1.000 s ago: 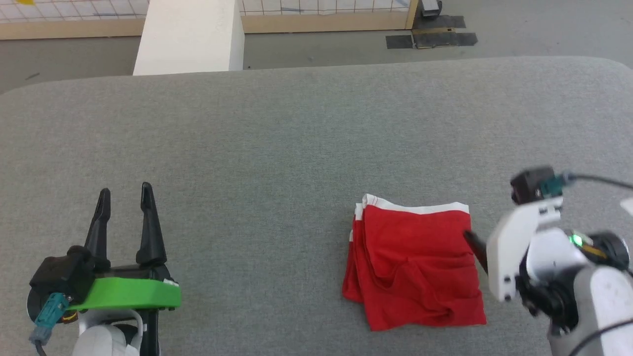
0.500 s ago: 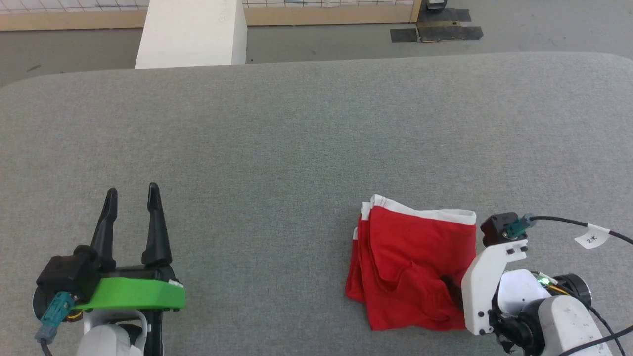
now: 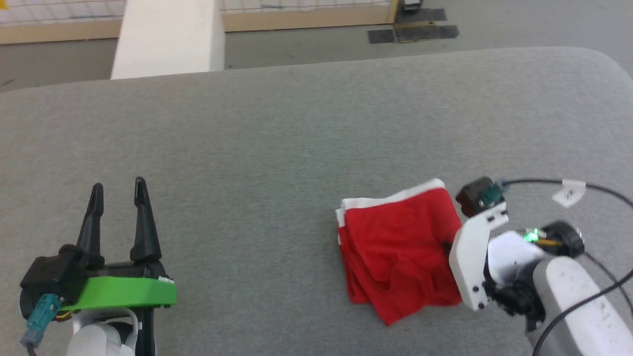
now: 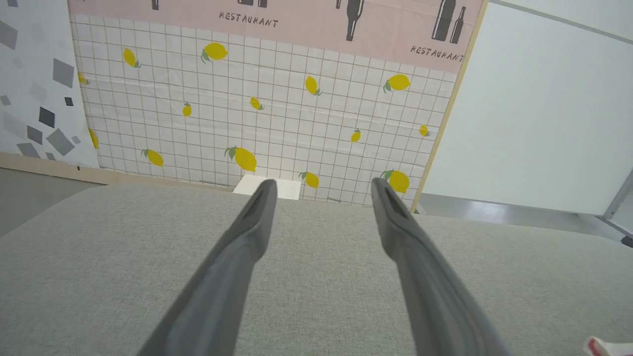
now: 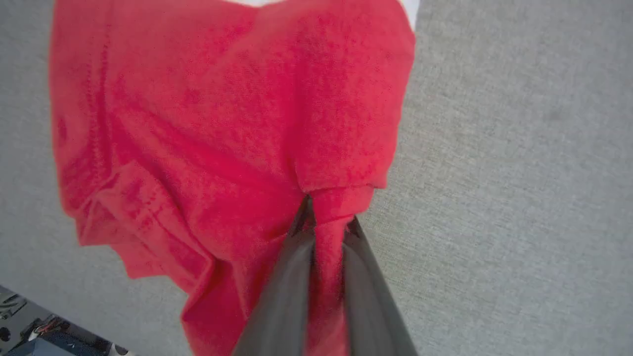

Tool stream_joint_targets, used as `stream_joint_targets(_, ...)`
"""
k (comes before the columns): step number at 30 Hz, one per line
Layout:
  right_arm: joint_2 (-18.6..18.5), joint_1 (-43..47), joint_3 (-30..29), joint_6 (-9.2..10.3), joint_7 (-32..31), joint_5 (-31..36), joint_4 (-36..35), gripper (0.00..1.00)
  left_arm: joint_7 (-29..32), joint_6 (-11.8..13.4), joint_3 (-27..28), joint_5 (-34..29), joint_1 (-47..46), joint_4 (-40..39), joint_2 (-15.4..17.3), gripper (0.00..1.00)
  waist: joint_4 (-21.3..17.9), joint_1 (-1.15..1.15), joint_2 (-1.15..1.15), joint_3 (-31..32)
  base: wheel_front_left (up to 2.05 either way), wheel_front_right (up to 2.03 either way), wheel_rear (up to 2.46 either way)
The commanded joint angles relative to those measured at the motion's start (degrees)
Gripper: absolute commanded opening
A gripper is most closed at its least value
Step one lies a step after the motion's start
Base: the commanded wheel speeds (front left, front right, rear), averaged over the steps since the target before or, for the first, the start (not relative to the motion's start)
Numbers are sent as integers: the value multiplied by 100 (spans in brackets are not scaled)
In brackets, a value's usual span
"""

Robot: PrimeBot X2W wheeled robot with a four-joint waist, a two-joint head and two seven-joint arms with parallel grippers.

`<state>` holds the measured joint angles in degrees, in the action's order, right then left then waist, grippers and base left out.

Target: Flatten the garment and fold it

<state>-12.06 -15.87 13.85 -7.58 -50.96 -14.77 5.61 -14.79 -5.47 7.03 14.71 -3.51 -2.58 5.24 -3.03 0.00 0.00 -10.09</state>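
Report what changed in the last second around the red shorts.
The right gripper moved in from the right edge of the bright red fabric shorts with white bands and closed on a fold of them. The shorts' outline looks turned, though the camera shifted too. The left gripper stayed open above the grey padded table.

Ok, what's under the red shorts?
Grey table shows all around the garment; what lies beneath is covered. The right gripper is shut on a fold at its edge.
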Motion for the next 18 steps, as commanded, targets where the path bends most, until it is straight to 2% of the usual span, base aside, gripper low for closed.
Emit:
stream_joint_targets(1, -164, -209, 126, 9, -80, -90, -116, 0, -21, 12, 15, 25, 49, -34, 10, 100, -568, 0, 0, -238, 0, 0, 0)
stream_joint_targets(5, -571, -693, 536, 9, -292, -421, -358, 0, -15, 22, 61, 64, 33, -149, 70, 100, -1266, 0, 0, -487, 0, 0, 0)
stream_joint_targets(9, -831, -1109, 708, 9, -392, -672, -405, 0, 80, 7, 60, 72, -76, -319, 202, 100, -1793, 0, 0, -829, 0, 0, 0)
stream_joint_targets(13, -1019, -1441, 580, 9, -310, -717, -235, 0, 261, -24, -27, 19, -248, -548, 384, 100, -2036, 0, 0, -1243, 0, 0, 0)
stream_joint_targets(18, -1295, -1738, 290, 9, -13, -569, 159, 0, 511, -51, -61, -21, -410, -895, 626, 100, -2066, 0, 0, -1768, 0, 0, 0)
